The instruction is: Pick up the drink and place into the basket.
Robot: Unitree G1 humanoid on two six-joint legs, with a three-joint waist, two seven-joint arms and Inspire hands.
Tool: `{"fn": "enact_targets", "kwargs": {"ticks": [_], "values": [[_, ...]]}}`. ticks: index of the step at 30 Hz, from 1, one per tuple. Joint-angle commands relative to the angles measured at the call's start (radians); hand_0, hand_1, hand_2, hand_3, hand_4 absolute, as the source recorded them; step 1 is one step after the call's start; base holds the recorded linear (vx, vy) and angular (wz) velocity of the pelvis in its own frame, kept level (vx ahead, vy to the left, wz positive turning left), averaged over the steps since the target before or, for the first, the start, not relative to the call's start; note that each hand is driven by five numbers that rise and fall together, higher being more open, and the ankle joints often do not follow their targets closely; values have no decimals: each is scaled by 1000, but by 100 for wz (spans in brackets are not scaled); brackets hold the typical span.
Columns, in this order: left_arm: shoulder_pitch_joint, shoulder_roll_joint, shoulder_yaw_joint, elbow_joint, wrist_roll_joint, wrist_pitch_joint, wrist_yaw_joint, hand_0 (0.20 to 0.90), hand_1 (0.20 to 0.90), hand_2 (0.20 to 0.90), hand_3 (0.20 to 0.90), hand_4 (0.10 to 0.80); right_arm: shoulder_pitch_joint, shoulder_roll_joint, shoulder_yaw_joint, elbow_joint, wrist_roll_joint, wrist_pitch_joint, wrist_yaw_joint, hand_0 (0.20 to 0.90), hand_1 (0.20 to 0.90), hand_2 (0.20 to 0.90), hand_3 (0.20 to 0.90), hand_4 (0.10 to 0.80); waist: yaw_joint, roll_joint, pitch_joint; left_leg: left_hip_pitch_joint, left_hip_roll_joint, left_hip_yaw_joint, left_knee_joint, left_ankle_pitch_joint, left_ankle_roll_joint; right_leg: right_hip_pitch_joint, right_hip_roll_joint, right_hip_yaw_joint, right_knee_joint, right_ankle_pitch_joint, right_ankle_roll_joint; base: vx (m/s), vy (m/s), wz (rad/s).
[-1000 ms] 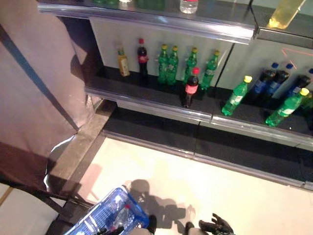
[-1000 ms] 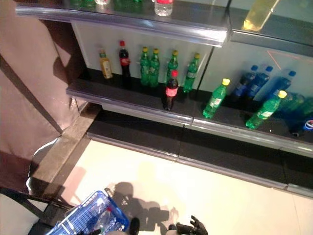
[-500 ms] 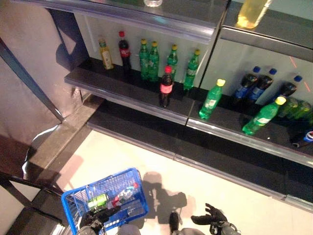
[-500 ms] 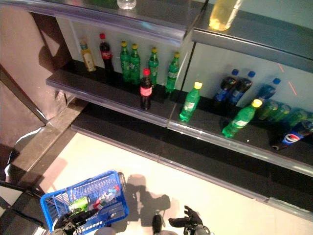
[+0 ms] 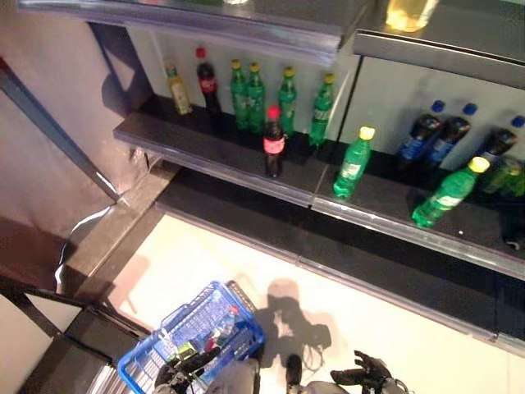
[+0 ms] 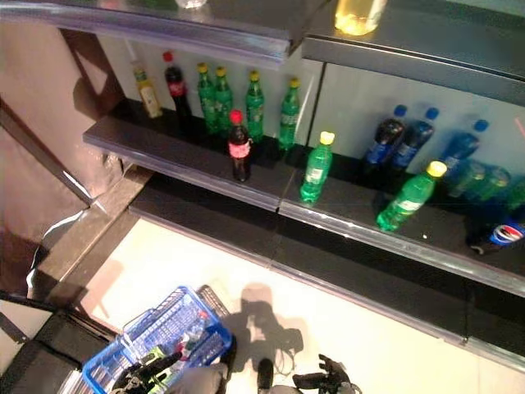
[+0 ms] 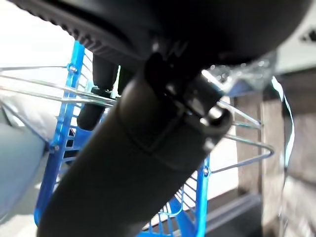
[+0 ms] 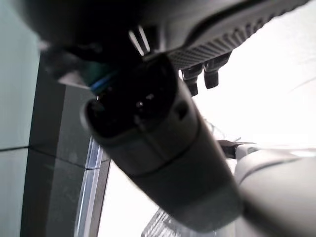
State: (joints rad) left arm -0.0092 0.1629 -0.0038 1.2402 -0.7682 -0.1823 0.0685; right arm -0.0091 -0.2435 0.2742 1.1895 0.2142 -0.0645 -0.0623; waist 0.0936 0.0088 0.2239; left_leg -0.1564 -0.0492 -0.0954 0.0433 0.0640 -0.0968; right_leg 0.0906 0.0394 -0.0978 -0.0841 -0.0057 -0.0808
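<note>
A blue wire basket [image 5: 168, 331] hangs low at the left, and my left hand [image 5: 185, 368] is shut on its metal handle [image 7: 242, 148]. Inside it lie a clear bottle with a red cap [image 5: 223, 322] and a green can [image 6: 153, 355]. Drinks stand on the dark shelf [image 5: 213, 154] ahead. A cola bottle with a red cap [image 5: 273, 144] is alone near the shelf's front edge, and two green bottles with yellow caps [image 5: 353, 162] [image 5: 448, 190] stand to its right. My right hand [image 5: 369, 379] hovers open over the pale floor and holds nothing.
At the shelf's back stand a yellowish bottle [image 5: 176, 89], another cola [image 5: 205, 80], several green bottles [image 5: 262, 97] and dark blue-capped bottles [image 5: 435, 131]. An upper shelf [image 5: 205, 23] overhangs them. A brown wall [image 5: 49, 123] and a dark low step [image 5: 123, 238] close the left side.
The camera has shifted, so the whole scene sits differently. The basket stays in my left hand and now shows more tilted. My right hand stays open.
</note>
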Motion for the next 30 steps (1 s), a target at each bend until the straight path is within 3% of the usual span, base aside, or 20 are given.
{"fn": "enact_targets", "kwargs": {"ticks": [1, 2, 3, 4, 6, 9, 11, 12, 13, 14, 15, 16, 18, 22, 26, 30], "values": [[84, 9, -54, -9, 79, -47, -54, 300, 300, 300, 200, 100, 28, 24, 18, 0, 16, -25, -14, 900, 900, 900, 900, 800, 8, -18, -51, -44, -51, 2, 41, 44, 99, -26, -27, 29, 216, -70, 88, 263, 132, -11], [82, 14, -53, -6, 87, -47, -57, 300, 300, 300, 200, 100, 29, 28, 13, 1, 12, -37, -16, 900, 900, 900, 900, 800, 5, -19, -54, -40, -55, 8, 43, 38, 106, -27, -27, 31, 240, -78, 92, 266, 123, -15], [78, 23, -51, -8, 92, -41, -50, 300, 300, 300, 200, 100, 32, 37, 14, -11, -21, -39, -12, 900, 900, 900, 900, 800, -6, -22, -61, -17, -58, 30, 34, 29, 125, -57, -31, 27, 352, -42, 116, 256, 152, -12], [71, 37, -46, -11, 89, -37, -54, 300, 300, 300, 200, 100, 36, 40, 28, -32, -65, -31, -8, 900, 900, 900, 900, 800, -18, -9, -63, 9, -47, 34, 24, 22, 141, -120, -24, 24, 535, 6, 142, 221, 169, -14], [53, 64, -41, -14, 86, -35, -69, 300, 300, 300, 200, 100, 40, 35, 64, -53, -111, -27, -9, 900, 900, 900, 900, 800, -36, 4, -56, 41, -31, 35, 29, -4, 161, -245, -30, 15, 748, 29, 167, 136, 101, -18], [18, 87, -71, -40, 62, -42, -74, 300, 300, 300, 200, 100, 32, 20, 76, -74, -38, -14, -6, 900, 900, 900, 900, 800, -56, 2, -50, 78, -28, 10, 33, -19, 155, -273, -89, 14, 614, 34, 158, 161, -103, 4], [-10, 86, -91, -70, 50, -35, -61, 300, 300, 300, 200, 100, 23, 12, 68, -73, -47, -15, -3, 900, 900, 900, 900, 800, -70, -7, -46, 95, -31, -10, 23, -39, 141, -263, -178, 54, 308, 70, 154, 122, -240, 23], [-10, 86, -92, -71, 50, -35, -60, 300, 300, 300, 200, 100, 22, 12, 67, -72, -47, -16, -3, 900, 900, 900, 900, 800, -72, -5, -41, 103, -29, -13, 22, -43, 141, -251, -179, 52, 291, 74, 154, 95, -207, 28], [-12, 83, -96, -75, 44, -38, -60, 300, 300, 300, 200, 100, 16, 8, 62, -56, -62, -23, 3, 900, 900, 900, 900, 800, -78, -12, -39, 118, -31, -16, 15, -64, 136, -260, -217, 71, 192, 147, 177, 83, -268, 19], [-5, 79, -89, -76, 29, -49, -63, 300, 300, 300, 200, 100, 3, 7, 65, -39, -110, -25, 7, 900, 900, 900, 900, 800, -81, -15, -34, 142, -6, -8, 16, -97, 125, -287, -245, 88, 184, 194, 197, 72, -258, 14], [-5, 79, -89, -76, 29, -49, -63, 300, 300, 300, 200, 100, 2, 7, 64, -39, -110, -25, 7, 900, 900, 900, 900, 800, -81, -15, -33, 143, -5, -7, 16, -98, 125, -287, -245, 89, 186, 193, 196, 66, -329, 6], [4, 75, -80, -76, 28, -50, -63, 300, 300, 300, 200, 100, -3, 9, 73, -34, -116, -17, 8, 900, 900, 900, 900, 800, -79, -24, -37, 158, 26, 9, 19, -109, 113, -263, -241, 85, 176, 165, 208, 74, -285, 2], [13, 68, -69, -71, 36, -43, -62, 300, 300, 300, 200, 100, -1, 11, 73, -38, -99, -20, 9, 900, 900, 900, 900, 800, -72, -37, -46, 159, 40, 13, 32, -111, 104, -223, -232, 66, 155, 144, 210, 102, -382, 4], [38, 37, -62, -37, 65, -30, -30, 300, 300, 300, 200, 100, 5, 13, 52, -57, -33, 14, 27, 900, 900, 900, 900, 800, -61, -66, -72, 162, 86, 26, 25, -88, 77, -153, -193, 40, 106, 122, 182, 78, -294, 25], [40, 22, -65, -6, 37, -42, -30, 300, 300, 300, 200, 100, 9, 10, 41, -23, -41, -4, 53, 900, 900, 900, 900, 800, -61, -55, -86, 170, 124, 27, -32, -43, 52, -126, -165, 16, 88, 103, 163, 20, -109, -9], [32, 13, -80, -6, 41, -44, -37, 300, 300, 300, 200, 100, 17, 10, 20, -6, -29, -19, 54, 900, 900, 900, 900, 800, -75, -34, -91, 176, 149, 74, -65, -12, 30, -109, -168, -23, 77, 92, 159, -6, 28, 2]]}}
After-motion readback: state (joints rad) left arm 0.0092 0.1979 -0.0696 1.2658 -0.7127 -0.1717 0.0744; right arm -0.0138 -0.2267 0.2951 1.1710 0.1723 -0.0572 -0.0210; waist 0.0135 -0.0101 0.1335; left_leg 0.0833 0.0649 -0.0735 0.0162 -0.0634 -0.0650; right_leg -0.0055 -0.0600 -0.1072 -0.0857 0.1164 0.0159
